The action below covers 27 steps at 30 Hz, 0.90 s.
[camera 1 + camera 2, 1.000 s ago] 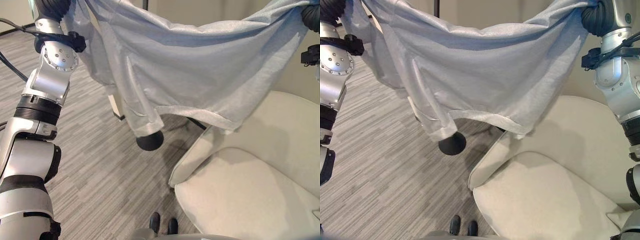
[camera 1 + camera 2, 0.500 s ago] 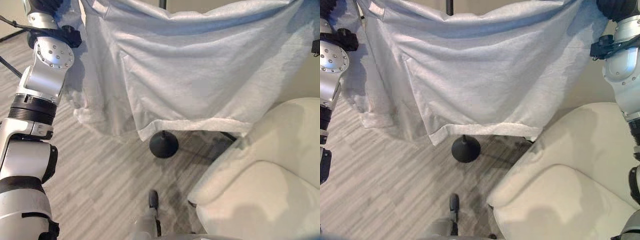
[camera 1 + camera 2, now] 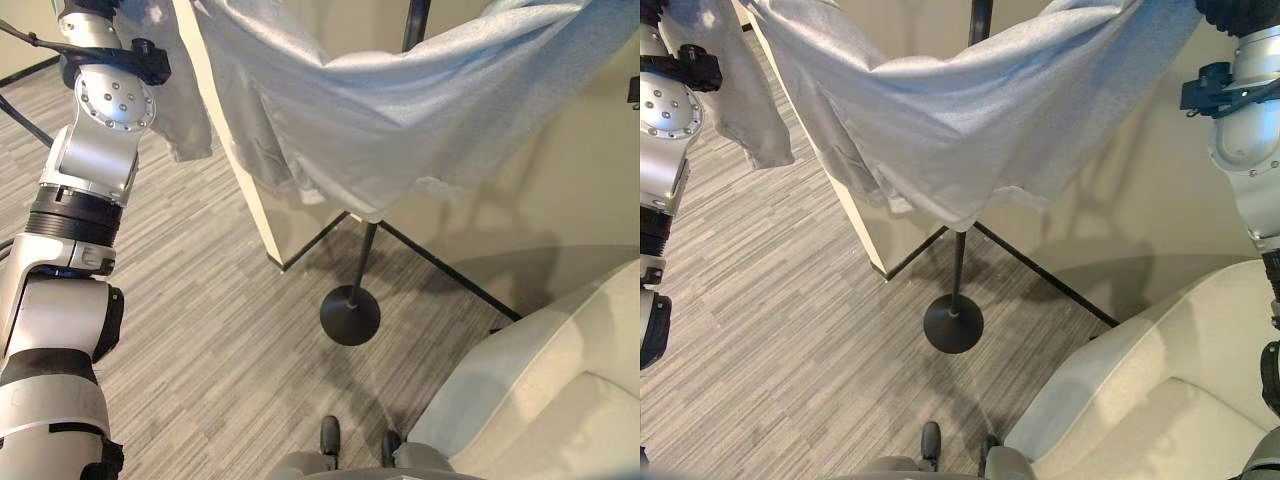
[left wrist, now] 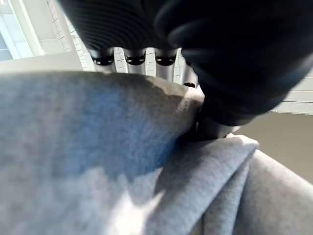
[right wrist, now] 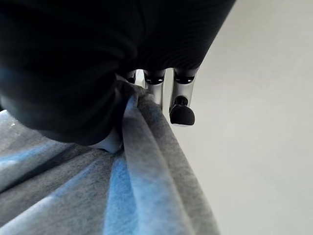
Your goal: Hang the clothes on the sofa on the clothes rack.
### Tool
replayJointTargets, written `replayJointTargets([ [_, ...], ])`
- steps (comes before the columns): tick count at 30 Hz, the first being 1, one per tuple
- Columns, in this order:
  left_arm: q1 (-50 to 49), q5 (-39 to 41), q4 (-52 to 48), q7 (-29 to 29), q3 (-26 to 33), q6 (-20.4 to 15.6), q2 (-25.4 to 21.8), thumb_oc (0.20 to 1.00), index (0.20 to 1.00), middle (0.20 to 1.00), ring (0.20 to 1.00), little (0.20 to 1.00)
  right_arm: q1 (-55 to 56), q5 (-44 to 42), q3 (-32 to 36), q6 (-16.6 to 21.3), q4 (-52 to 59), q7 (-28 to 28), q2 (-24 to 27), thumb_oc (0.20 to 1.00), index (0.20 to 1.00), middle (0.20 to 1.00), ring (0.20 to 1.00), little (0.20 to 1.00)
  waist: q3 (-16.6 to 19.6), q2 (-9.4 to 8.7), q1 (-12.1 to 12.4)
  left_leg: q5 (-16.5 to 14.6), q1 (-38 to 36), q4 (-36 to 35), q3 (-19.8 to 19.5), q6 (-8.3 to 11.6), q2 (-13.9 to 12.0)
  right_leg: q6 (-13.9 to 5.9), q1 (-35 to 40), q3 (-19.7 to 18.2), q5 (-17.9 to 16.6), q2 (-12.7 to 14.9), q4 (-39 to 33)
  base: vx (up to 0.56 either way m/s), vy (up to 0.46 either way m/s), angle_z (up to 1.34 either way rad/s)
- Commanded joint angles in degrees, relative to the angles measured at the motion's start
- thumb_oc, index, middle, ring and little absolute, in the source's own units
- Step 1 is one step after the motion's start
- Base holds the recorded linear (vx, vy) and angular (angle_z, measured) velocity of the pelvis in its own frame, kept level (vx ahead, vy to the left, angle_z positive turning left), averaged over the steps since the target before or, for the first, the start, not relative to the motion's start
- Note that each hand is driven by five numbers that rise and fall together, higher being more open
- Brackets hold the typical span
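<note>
1. Holding the grey shirt (image 3: 970, 140) up high, I have it stretched between both arms, sagging in the middle in front of the clothes rack pole (image 3: 958, 265) (round black base (image 3: 953, 323) on the striped floor).
2. Left robot hand (image 4: 142, 56) is clamped on one bunched edge of cloth.
3. Right robot hand (image 5: 161, 83) pinches the other edge.
4. Cream sofa (image 3: 1160, 400) sits below, to my right

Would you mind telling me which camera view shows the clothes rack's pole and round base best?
The right eye view: the clothes rack shows its dark pole running from under the grey garment to the round base on the floor, near mid-frame. The left eye view shows the same rack, further right. In the wrist views, each hand grips cloth.
</note>
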<state>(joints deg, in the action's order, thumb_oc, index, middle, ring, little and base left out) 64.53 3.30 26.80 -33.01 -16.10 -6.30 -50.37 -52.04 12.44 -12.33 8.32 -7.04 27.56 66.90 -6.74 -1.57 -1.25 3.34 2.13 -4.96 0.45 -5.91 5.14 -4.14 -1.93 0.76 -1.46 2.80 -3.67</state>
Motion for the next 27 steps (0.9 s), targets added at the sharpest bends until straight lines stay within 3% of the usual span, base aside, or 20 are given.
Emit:
replayJointTargets([
  [1,-0.31,-1.76,-0.47,-0.95,2.52,-2.45,-1.35,0.2,0.2,0.2,0.2,0.2,1.3,-1.25,2.36,0.79,-0.79,0.21,0.73,0.2,0.2,0.2,0.2,0.2,7.05,-2.48,1.9,-2.28,0.57,-0.04,3.48,7.8,-4.19,-5.92,0.12,0.39,-1.09,2.59,-1.11,0.09,-0.061,0.02],
  [19,-9.55,-1.47,-7.92,0.65,8.29,-2.92,-0.5,0.2,0.2,0.2,0.2,0.2,12.23,-0.42,9.52,2.49,5.81,-2.66,-2.3,0.2,0.2,0.2,0.2,0.2,9.06,-1.95,1.91,-3.06,-1.64,-0.04,3.39,8.76,-5.65,-4.97,3.59,3.12,0.28,2.38,-1.33,0.05,-0.031,0.07],
  [27,-13.46,-1.22,-14.24,-2.62,14.66,-3.99,-0.55,0.2,0.2,0.2,0.2,0.2,14.3,0.99,13.6,3.43,10.3,-1.81,-3.9,0.2,0.2,0.2,0.2,0.2,9.92,-1.6,2.15,-4.12,-2.12,-0.04,3.8,8.65,-5.64,-5.2,3.99,3.09,0.82,2.88,-1.33,0.03,0.009,0.0],
])
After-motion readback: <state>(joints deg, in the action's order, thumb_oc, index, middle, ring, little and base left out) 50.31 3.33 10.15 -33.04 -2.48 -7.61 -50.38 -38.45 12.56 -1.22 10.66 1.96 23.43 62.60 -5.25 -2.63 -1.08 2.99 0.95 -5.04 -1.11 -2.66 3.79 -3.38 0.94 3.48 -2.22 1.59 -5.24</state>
